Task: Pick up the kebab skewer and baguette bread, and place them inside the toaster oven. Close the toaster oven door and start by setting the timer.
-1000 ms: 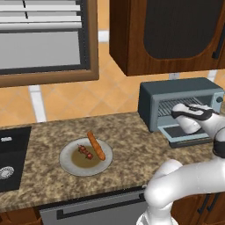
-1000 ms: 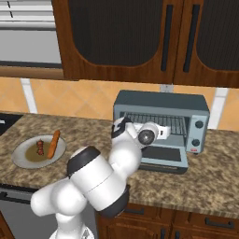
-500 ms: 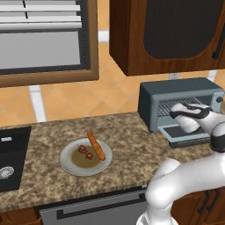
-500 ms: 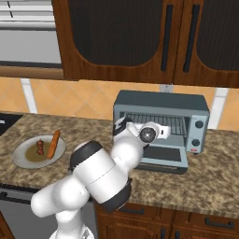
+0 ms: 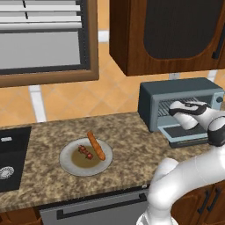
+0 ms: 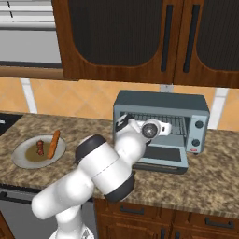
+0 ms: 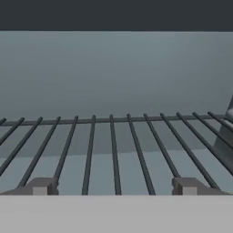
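Little has shifted since a second ago: the white arm's elbow has swung slightly in the right base view, while the hand stays in the mouth of the toaster oven and the plate with its food lies just as it did.

From the left base view, the toaster oven stands on the speckled stone counter at the right, under a dark wooden cabinet. The toaster oven door is folded down flat in front of the box. The gripper reaches into the opening above that door. Well apart to the left, a grey plate carries the baguette bread lying on a slant and the kebab skewer just beside it on its left. A black sink sits at the far left, and a window frame hangs above it. The arm's own bulk covers the counter's front right corner.

From the right base view, the toaster oven faces the camera, with its knobs down the right side and the wire rack visible inside. The wrist crosses the left half of the opening, hiding the gripper tips and part of the lowered toaster oven door. The plate rests at the left edge with the baguette bread and kebab skewer on it.

From the hand view, the gripper has its fingertips spread wide apart, with nothing between them, just over the wire rack. The grey-blue back wall of the oven lies beyond.
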